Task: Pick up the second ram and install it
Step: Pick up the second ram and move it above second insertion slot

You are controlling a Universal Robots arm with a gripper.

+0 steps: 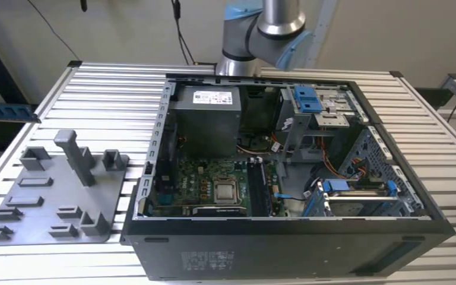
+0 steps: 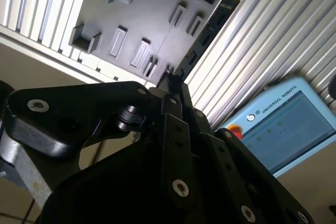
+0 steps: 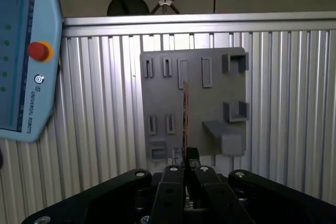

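The second ram (image 3: pixel 185 111) is held pinched tight in the hand (image 3: pixel 186 156); it is not yet put into the computer (image 1: pixel 291 249).

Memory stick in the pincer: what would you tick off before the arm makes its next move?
1. Pincer shut on the second ram: ok, in both wrist views.
2. Ram straight in the grip: ok, in the first wrist view.
3. Ram apart from the grey holder tray: ok.
4. Computer case open on top: ok, in the exterior view.
5. Free slot on the motherboard: cannot tell.
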